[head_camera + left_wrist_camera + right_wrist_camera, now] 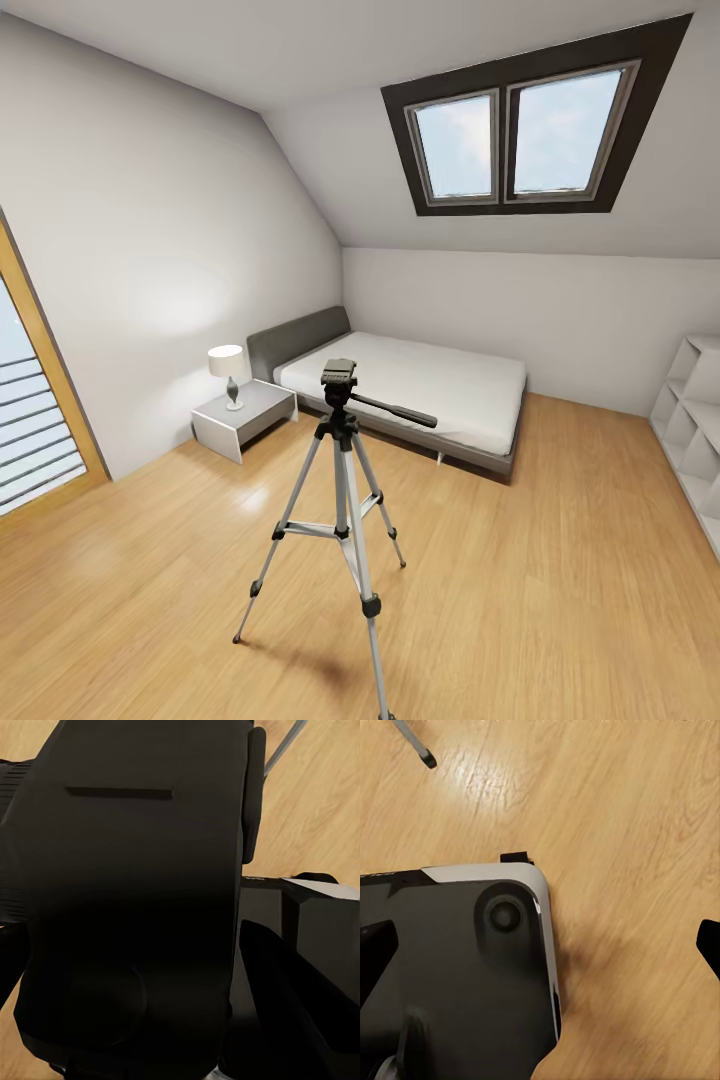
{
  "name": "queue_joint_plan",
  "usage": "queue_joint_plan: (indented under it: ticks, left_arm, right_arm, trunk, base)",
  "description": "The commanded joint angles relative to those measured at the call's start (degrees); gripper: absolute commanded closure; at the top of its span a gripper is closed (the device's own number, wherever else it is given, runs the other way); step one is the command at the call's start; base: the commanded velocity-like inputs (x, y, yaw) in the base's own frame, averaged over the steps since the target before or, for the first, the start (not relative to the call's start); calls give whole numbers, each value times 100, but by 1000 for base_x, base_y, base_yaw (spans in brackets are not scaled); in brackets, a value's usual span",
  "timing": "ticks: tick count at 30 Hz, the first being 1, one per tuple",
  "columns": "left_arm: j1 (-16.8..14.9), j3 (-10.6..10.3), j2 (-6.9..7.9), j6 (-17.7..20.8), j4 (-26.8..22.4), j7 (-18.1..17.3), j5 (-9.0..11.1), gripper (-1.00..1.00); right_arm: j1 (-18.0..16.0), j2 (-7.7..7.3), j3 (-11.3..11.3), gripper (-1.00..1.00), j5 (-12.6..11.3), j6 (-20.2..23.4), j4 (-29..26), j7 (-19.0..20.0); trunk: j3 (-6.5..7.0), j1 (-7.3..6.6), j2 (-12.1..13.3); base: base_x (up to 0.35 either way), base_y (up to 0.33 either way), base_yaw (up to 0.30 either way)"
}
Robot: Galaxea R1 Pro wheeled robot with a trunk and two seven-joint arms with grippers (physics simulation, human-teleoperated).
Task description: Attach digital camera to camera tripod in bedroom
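Observation:
The camera tripod (343,470) stands on the light wood floor in the middle of the bedroom. It has three silver legs, a grey-black head plate (338,373) and a long black pan handle (395,409) pointing right. Nothing is mounted on the head plate. In the left wrist view a matte-black body, the digital camera (135,915), sits very close to the lens. My left gripper (133,787) is shut on it, one finger (255,795) against its side. My right gripper (542,949) hangs open over the floor, holding nothing.
A low grey bed (420,395) with a white mattress lies behind the tripod. A grey nightstand (245,415) with a lamp (228,372) stands at its left. White shelves (695,430) line the right wall. My own black base (450,975) sits near a tripod foot (429,759).

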Motion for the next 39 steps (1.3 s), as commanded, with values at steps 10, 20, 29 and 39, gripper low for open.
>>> queue_joint_plan:
  ticks: [10,20,29,39]
  left_arm:
    - [-2,-48,-1,-16,11,-29,50,100]
    - [-2,-48,-5,-12,12,-29,50,100]
    - [-2,-48,-8,-10,12,-29,57,100]
    - [-2,-48,-7,-15,12,-29,56,100]
  right_arm:
    - [-6,-1,-43,-100,-6,-34,19,1]
    - [-6,-1,-43,-100,2,-27,19,1]
    - [-6,-1,-43,-100,2,-26,19,1]
    - [-6,-1,-43,-100,3,-26,19,1]
  trunk:
    - [-2,2,-4]
    - [-2,2,-4]
    - [-2,2,-4]
    - [-2,2,-4]
  base:
    - [0,169,0]
    - [0,68,0]
    - [-72,24,0]
    - [-82,12,0]
